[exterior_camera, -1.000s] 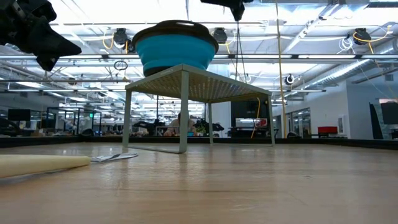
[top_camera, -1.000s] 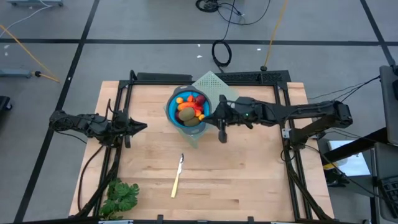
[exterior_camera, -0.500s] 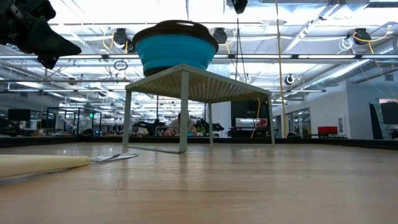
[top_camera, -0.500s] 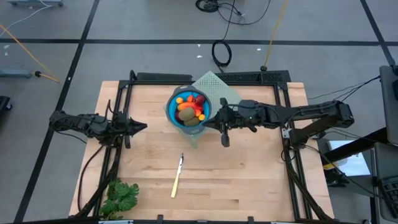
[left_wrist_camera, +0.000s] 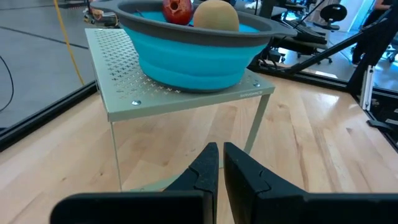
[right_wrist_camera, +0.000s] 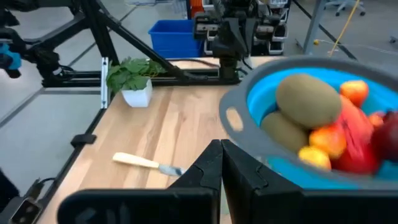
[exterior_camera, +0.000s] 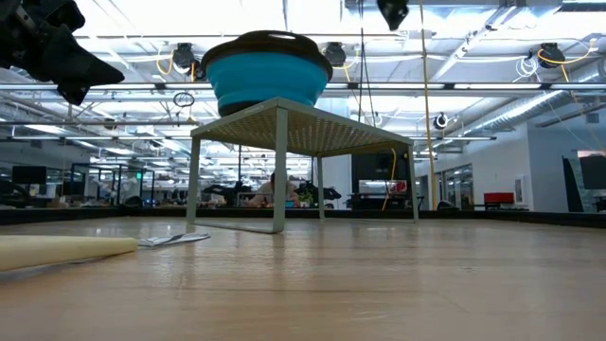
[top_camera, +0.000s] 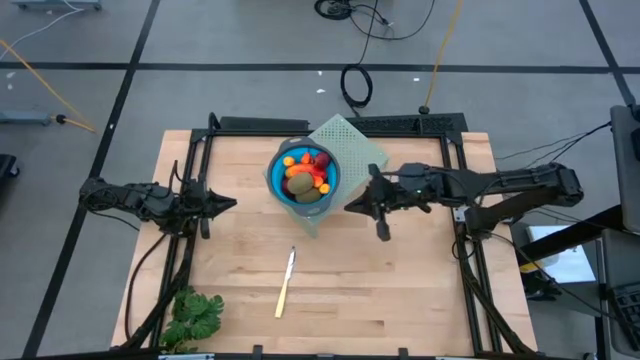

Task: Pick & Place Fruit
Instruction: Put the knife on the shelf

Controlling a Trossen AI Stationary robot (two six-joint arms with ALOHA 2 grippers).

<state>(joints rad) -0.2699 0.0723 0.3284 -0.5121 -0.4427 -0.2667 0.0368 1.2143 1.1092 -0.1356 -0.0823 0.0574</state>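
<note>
The fruit (top_camera: 305,172) lies heaped in a blue bowl (top_camera: 277,186) with a grey rim: brown-green ovals (right_wrist_camera: 309,98), an orange-red oblong, a dark red ball (left_wrist_camera: 177,9) and small orange bits. The bowl stands on a perforated pale-green stand (top_camera: 350,140) at the table's far middle. My right gripper (top_camera: 352,206) hangs shut and holding nothing just right of the bowl, above the table. My left gripper (top_camera: 230,204) waits shut to the bowl's left, its fingers (left_wrist_camera: 211,163) pointing at the stand (left_wrist_camera: 118,81).
A pale cream knife (top_camera: 286,285) lies on the wood near the middle, toward the near edge. A leafy green bunch (top_camera: 192,312) sits at the near left corner. Black frame rails (top_camera: 196,160) run along the table's left, far and right sides.
My right gripper has drawn back from the bowl toward the table's right edge and slightly toward the near edge, staying shut. The bowl and fruit have kept still.
</note>
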